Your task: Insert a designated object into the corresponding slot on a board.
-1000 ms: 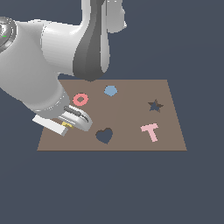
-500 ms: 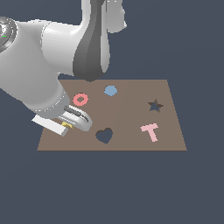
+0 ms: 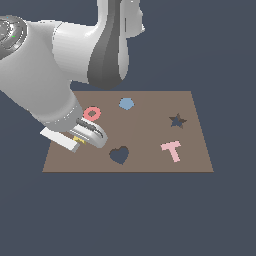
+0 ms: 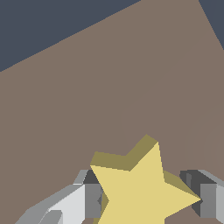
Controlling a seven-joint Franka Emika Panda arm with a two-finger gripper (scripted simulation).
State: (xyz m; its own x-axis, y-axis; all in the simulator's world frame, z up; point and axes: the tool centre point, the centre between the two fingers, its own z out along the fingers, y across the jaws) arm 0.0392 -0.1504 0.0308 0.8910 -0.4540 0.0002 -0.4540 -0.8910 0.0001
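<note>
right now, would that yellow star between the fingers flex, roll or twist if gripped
The yellow star looks like a thick, hard-edged slab, so probably stiff, not floppy. Its flat faces and points suggest it won't roll. The fingers meet it at angled edges, so it may twist; whether they already touch it is unclear.

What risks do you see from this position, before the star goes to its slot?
The yellow star sits between the gripper fingers, but contact is unclear, so it may slip. The star slot lies across the board, beyond the heart cutout and near the pink T; the points may misalign.
</note>
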